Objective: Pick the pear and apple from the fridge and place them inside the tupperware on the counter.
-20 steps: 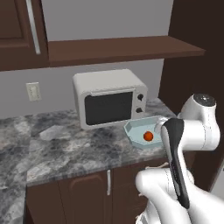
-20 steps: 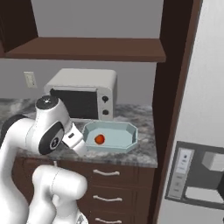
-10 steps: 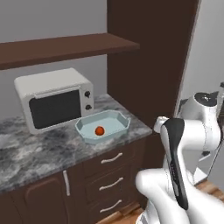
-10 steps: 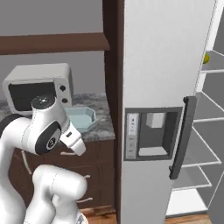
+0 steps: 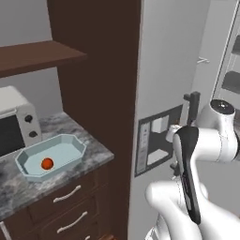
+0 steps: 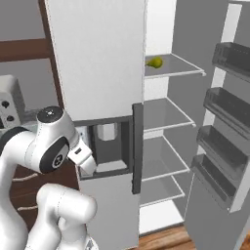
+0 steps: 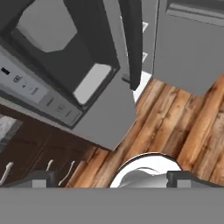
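- Step in hand, as judged: going for the pear (image 6: 155, 62). Best done by bringing the arm round the shut left door with its dark handle (image 6: 137, 146), raising the hand to the upper shelf (image 6: 173, 68), and closing on the fruit's wider body.
- Fingers (image 7: 112, 178): spread wide, holding nothing, pointed down at the wood floor (image 7: 175, 118) near the fridge (image 6: 97, 53) foot.
- Fridge: right door open; pear alone on the upper shelf, near its left edge; lower shelves bare.
- Tupperware (image 5: 75, 146): on the desk (image 5: 91, 157), right of the microwave (image 5: 16, 122); holds the apple (image 5: 46, 163), left of centre.
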Motion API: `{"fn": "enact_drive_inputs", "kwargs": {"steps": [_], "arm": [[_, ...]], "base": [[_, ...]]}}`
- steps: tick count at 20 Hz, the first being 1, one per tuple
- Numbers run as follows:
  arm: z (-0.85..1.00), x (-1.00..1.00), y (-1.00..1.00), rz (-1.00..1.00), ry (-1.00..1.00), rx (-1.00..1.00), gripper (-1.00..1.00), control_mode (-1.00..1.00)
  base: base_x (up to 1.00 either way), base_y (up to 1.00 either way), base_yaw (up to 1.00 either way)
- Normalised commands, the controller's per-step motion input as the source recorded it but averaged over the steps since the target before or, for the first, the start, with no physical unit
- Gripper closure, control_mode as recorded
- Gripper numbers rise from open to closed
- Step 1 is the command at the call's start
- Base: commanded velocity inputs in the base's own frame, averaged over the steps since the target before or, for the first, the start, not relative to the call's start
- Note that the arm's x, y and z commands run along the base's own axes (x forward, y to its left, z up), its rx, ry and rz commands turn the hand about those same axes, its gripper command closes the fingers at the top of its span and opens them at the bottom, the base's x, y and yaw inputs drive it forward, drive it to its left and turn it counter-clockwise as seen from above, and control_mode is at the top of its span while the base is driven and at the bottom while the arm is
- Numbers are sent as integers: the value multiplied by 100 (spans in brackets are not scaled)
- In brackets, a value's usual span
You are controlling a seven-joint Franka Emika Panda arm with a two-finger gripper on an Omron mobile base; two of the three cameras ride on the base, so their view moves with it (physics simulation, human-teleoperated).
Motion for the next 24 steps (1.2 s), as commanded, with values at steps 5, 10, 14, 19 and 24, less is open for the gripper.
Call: {"fn": "enact_drive_inputs", "kwargs": {"steps": [5,10,14,19,24], "arm": [[0,0,0,0,0,0,-100,100],[0,0,0,0,0,0,-100,100],[0,0,0,0,0,0,-100,100],[0,0,0,0,0,0,-100,100],[0,0,0,0,0,0,-100,100]], "base": [[43,-73,-1],[58,-55,4],[52,-28,24],[45,-21,57],[32,-48,44]]}}
